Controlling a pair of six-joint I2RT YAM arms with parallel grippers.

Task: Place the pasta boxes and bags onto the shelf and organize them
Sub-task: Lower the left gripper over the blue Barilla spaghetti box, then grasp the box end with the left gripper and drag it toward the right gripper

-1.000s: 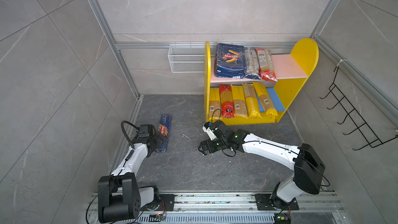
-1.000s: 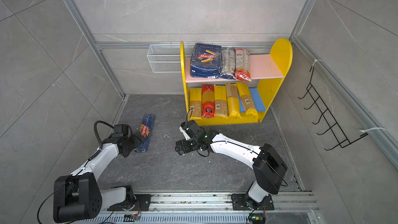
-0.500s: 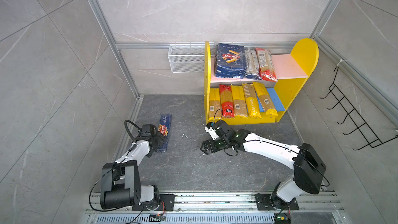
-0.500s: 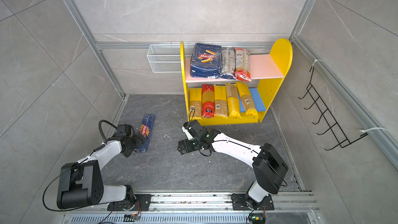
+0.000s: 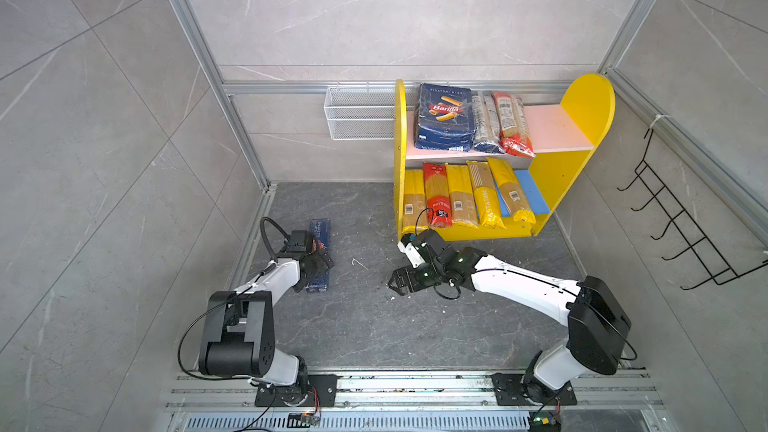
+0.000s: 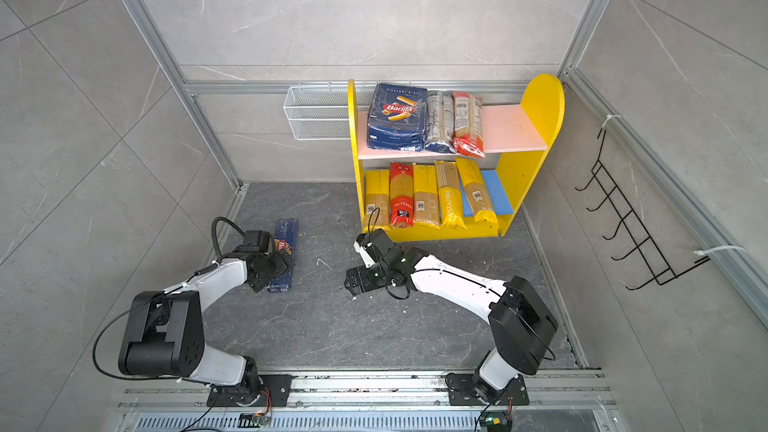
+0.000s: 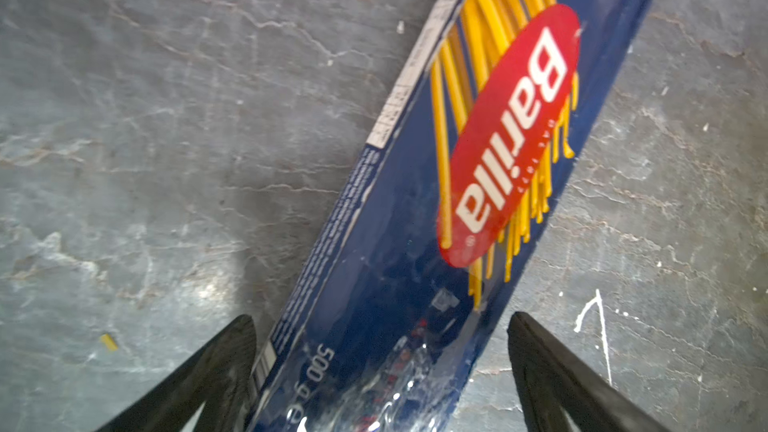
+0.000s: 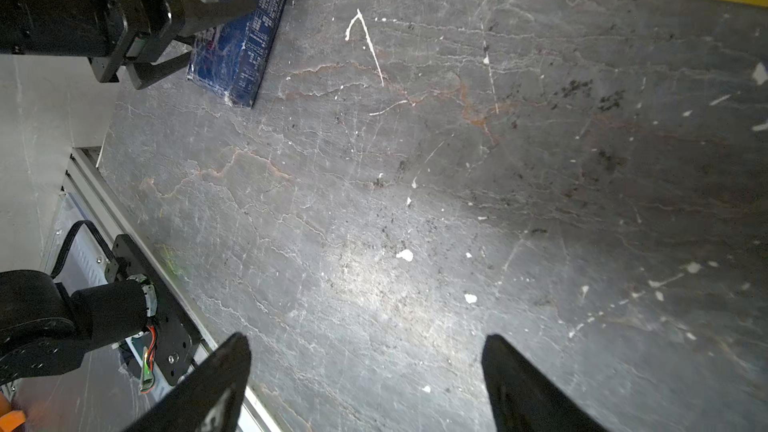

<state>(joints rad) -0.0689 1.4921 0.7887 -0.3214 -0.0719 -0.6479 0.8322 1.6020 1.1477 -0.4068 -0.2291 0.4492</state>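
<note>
Left gripper (image 7: 378, 322) straddles the Barilla spaghetti box (image 7: 415, 201), jaws wide, not clamped.
Your box is a glossy dark-blue carton, long and narrow, flat on the matte veined slate floor (image 5: 374, 326), well left of the shelf (image 5: 590, 105). Its long axis runs near to far, clear-window end nearest. Since a second ago the left gripper has shifted right over it; the box has turned slightly, its near end nudged right. Right gripper (image 8: 365, 342) gapes over bare floor.

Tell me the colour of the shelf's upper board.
Pale pink. The upper board of the shelf shows best in a top view.
</note>
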